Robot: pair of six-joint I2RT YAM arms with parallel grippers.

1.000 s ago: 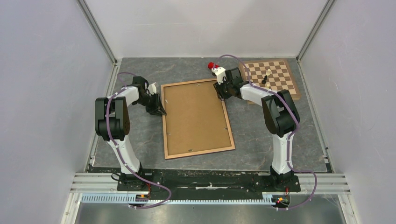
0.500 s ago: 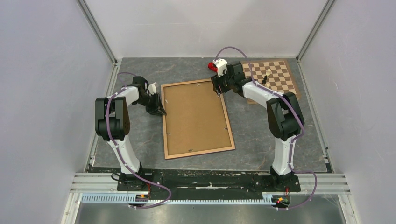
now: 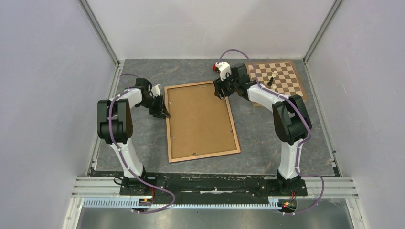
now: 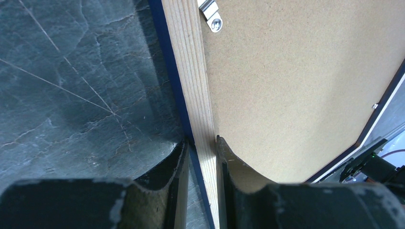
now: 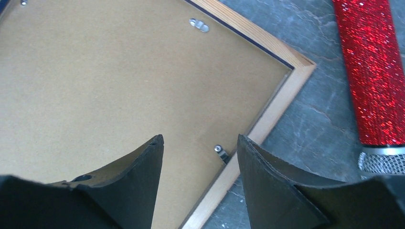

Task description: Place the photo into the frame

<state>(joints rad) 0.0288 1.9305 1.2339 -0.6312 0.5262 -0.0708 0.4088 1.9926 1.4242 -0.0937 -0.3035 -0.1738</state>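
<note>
Overhead first. Frame (image 3: 205, 156) lies back-up on the bench (image 3: 267, 138), long axis running from the upper middle of the view toward the lower middle, leaning a little to the right as it comes down. Brown panel (image 3: 200, 119) fills it. Left hand (image 3: 164, 113) is at the long rail on the view's left, above mid-length. Right hand (image 3: 218, 93) is at the upper right corner, beside the chessboard (image 3: 277, 78). Photo not seen in any view; can't tell whether it sits under the panel.

Left wrist. Hand clamped across the wooden rail (image 4: 191, 71): one finger on the blue outer edge, the other on the panel side. A clip (image 4: 212, 14) sits farther up the rail, well clear of the grip.

Right wrist. Fingers apart, nothing between them, hanging over the panel just inside the corner (image 5: 286, 81). A small clip (image 5: 220, 151) on the right-hand rail shows in the gap, closer to the right-hand finger. Red glitter tube (image 5: 367, 67) lies on the bench beyond the corner, apart from the frame.

Judgement: the left hand steadies the frame, and the right, being nearest, is placed to work that clip, which calls for a short shift toward the rail.
</note>
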